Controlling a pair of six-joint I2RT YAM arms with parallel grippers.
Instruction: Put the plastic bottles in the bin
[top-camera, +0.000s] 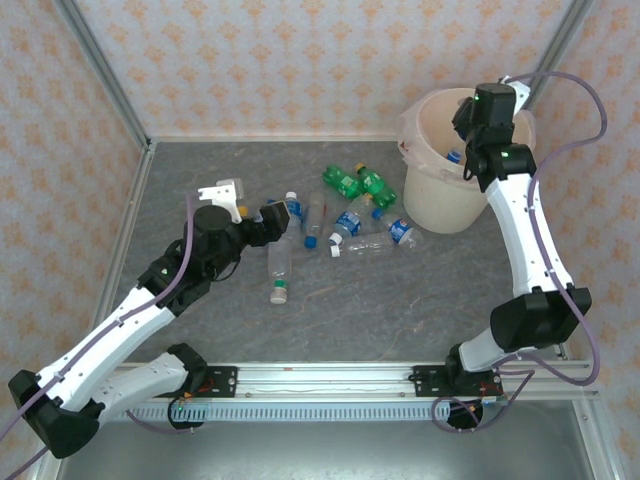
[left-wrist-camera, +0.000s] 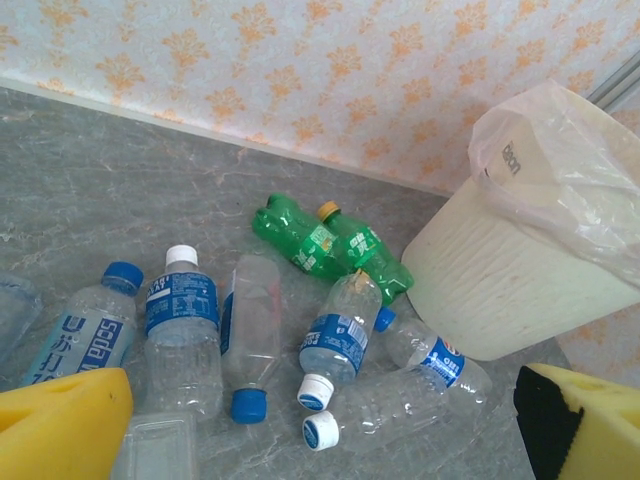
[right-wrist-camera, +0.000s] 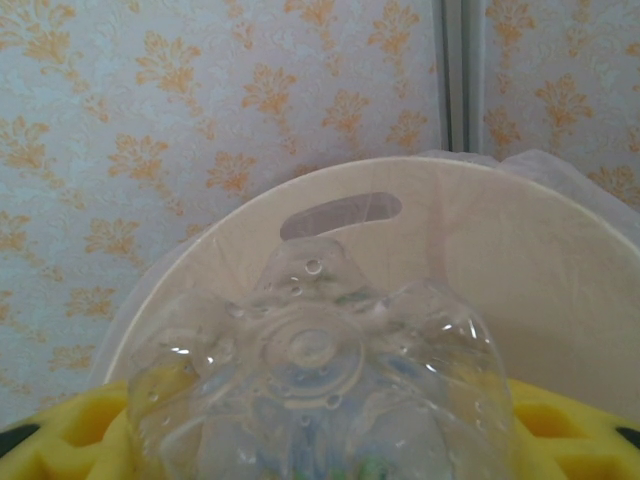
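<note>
The right gripper (right-wrist-camera: 320, 440) pinches a clear bottle (right-wrist-camera: 315, 370) over the mouth of the bin (top-camera: 432, 205) at two o'clock, probably to drop it in, while the left gripper (left-wrist-camera: 320, 440), spread wide, faces the bottles (top-camera: 345, 215) lying on the worktop (top-camera: 400, 310), ready to pick.

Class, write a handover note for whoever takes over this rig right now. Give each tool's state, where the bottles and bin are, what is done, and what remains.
The left tool is open and holds nothing, high at the left edge of the loose bottles.
The right tool is shut on a clear bottle, over the mouth of the bin at the far right.
About eight bottles lie on the table left of the bin, two green bottles among them.
Done: one bottle is over the bin, not yet released.
Left: drop it, then move the rest in.
</note>
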